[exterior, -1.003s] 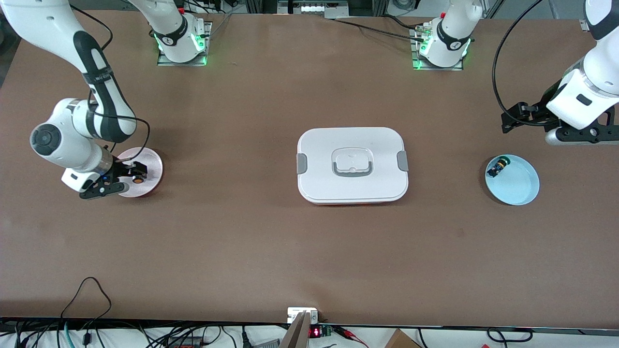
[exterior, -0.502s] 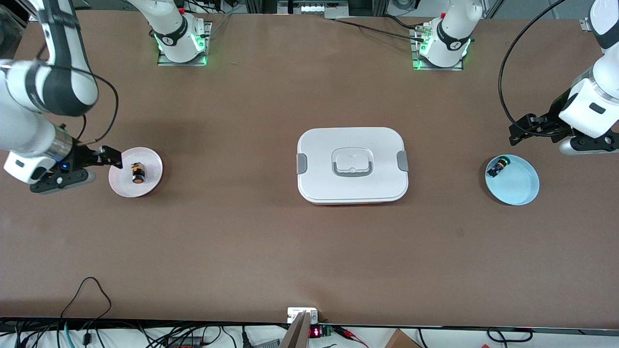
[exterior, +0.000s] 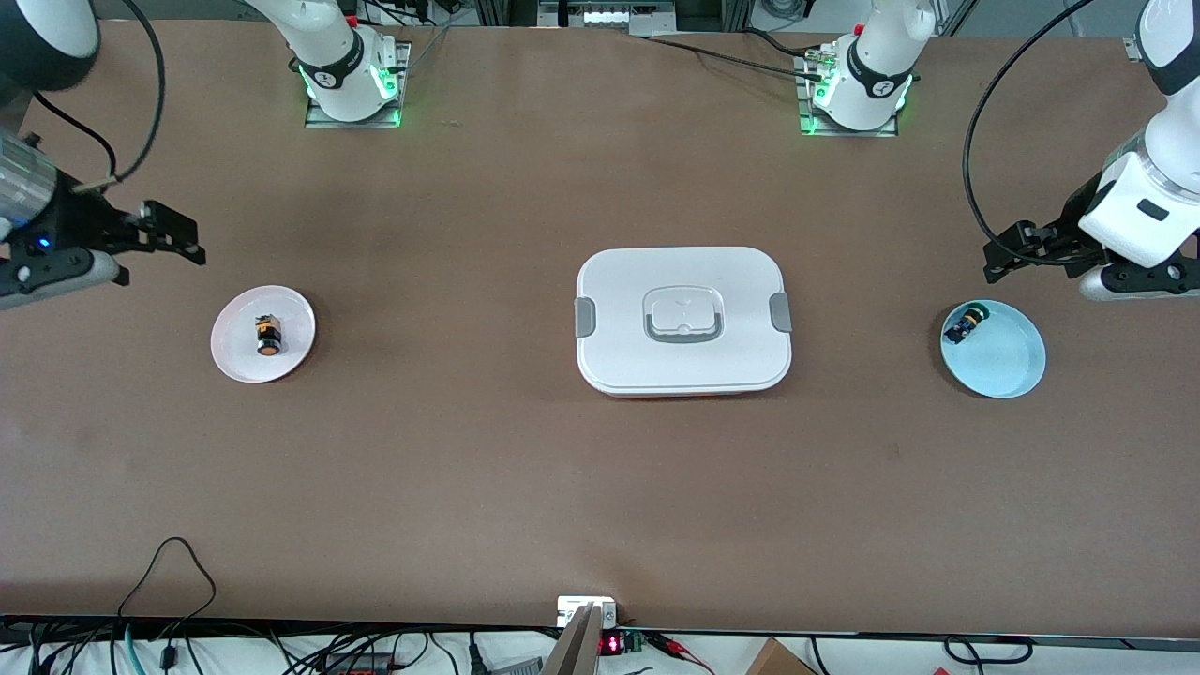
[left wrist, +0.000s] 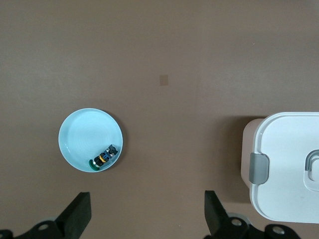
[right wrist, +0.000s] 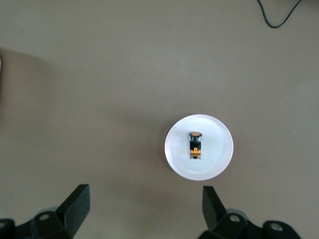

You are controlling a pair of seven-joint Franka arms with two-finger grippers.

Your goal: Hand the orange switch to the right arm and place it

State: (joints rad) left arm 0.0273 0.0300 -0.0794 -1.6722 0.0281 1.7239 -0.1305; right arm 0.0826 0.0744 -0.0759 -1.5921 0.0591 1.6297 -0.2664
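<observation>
The orange switch (exterior: 267,336) lies on its side on a small pink-white plate (exterior: 236,354) toward the right arm's end of the table. It also shows in the right wrist view (right wrist: 195,144) on that plate (right wrist: 217,154). My right gripper (exterior: 173,236) is open and empty, up in the air over bare table beside the plate. My left gripper (exterior: 1008,251) is open and empty, raised over bare table beside a light blue plate (exterior: 1008,361) that holds the green-capped black switch (exterior: 967,323). That switch shows in the left wrist view (left wrist: 103,158).
A white lidded box (exterior: 683,321) with grey clips sits in the middle of the table; its edge shows in the left wrist view (left wrist: 289,169). Cables run along the table edge nearest the front camera.
My right gripper let go of the orange switch on the pink-white plate, then rose and drew back off the plate. The left arm shifted slightly.
</observation>
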